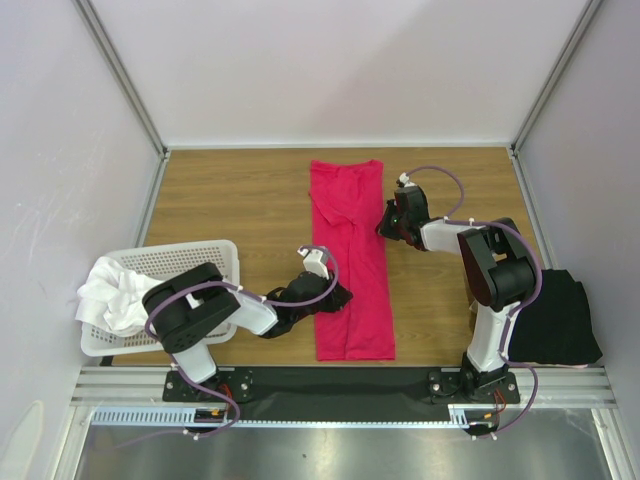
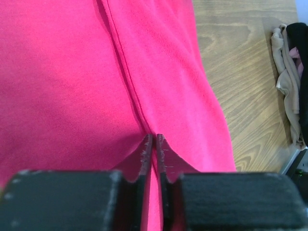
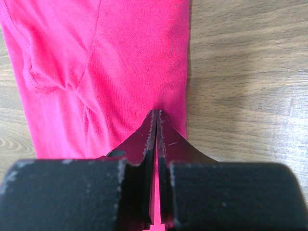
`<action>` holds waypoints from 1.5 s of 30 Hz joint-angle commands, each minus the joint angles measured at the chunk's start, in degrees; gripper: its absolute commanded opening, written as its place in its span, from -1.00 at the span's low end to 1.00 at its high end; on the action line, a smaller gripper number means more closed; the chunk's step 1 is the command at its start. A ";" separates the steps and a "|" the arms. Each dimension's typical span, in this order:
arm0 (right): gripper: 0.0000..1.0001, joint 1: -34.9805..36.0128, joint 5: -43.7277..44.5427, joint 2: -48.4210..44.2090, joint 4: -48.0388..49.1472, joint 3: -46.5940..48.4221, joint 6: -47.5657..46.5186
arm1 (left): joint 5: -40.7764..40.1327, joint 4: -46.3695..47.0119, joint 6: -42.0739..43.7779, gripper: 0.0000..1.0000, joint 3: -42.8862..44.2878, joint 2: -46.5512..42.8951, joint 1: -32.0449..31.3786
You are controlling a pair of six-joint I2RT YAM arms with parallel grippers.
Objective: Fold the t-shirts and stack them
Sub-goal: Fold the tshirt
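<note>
A crimson-pink t-shirt [image 1: 350,260] lies on the wooden table as a long narrow strip, folded lengthwise. My left gripper [image 1: 340,295] is at the middle of the strip's width near its lower end. In the left wrist view its jaws [image 2: 154,137] are pressed together with pink fabric [image 2: 72,86] pinched between them. My right gripper [image 1: 385,225] is at the strip's right edge near the top, and its jaws [image 3: 156,113] are shut on the pink hem [image 3: 134,62]. A black t-shirt [image 1: 555,315] lies folded at the table's right. White t-shirts [image 1: 110,295] are bunched in the basket.
A white perforated basket [image 1: 190,258] stands at the left front, close to the left arm's base. The black pile [image 2: 298,33] with a beige edge shows at the right of the left wrist view. Bare wood [image 1: 230,200] surrounds the pink strip, and frame posts stand at the back corners.
</note>
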 commanded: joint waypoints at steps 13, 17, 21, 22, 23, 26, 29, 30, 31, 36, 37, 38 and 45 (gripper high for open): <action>-1.00 0.34 2.34 -0.75 -0.25 -1.01 -1.04 | -3.68 2.50 -1.47 -0.99 -3.16 -4.99 -0.94; -1.00 0.34 2.61 -0.84 -0.42 -1.10 -1.04 | -3.94 2.59 -1.82 -0.99 -3.60 -5.34 -1.38; -1.00 0.43 2.78 -0.93 -0.60 -1.10 -1.04 | -4.03 2.68 -2.09 -0.99 -3.86 -5.16 -1.82; -1.00 0.34 2.78 -1.01 -0.60 -1.01 -1.13 | -4.12 2.77 -2.18 -0.99 -3.95 -5.16 -1.82; -1.00 0.34 2.87 -1.01 -0.60 -1.10 -1.13 | -4.20 2.68 -2.26 -0.99 -4.04 -5.25 -1.82; -1.00 0.43 2.78 -0.93 -0.60 -1.01 -1.13 | -4.21 2.77 -2.18 -0.99 -4.22 -5.34 -1.91; -1.00 0.52 2.35 -0.93 -0.69 -0.84 -1.22 | -4.12 2.24 -1.48 -0.94 -3.78 -5.25 -1.91; -1.00 0.52 2.08 -1.10 -0.69 -0.84 -1.30 | -4.20 1.98 -1.21 -0.85 -3.60 -5.34 -1.91; -1.00 0.52 1.82 -1.36 -0.78 -0.84 -1.30 | -4.29 1.98 -0.95 -0.77 -3.60 -5.43 -1.91; -0.98 0.95 -0.20 -4.35 -1.21 -0.84 -2.09 | -4.82 -1.00 3.79 -0.31 -2.73 -9.72 -2.00; -0.96 1.04 -0.29 -6.09 -1.39 -0.93 -2.27 | -4.99 -1.80 4.58 -0.27 -2.55 -10.95 -2.08; -0.95 1.13 -0.47 -6.98 -1.57 -0.93 -2.53 | -5.34 -4.15 5.98 -0.22 -2.37 -12.09 -2.26; -0.61 1.75 -1.44 -17.35 -6.13 -1.36 -3.94 | -11.93 -15.93 10.04 0.07 -2.54 -22.64 -8.40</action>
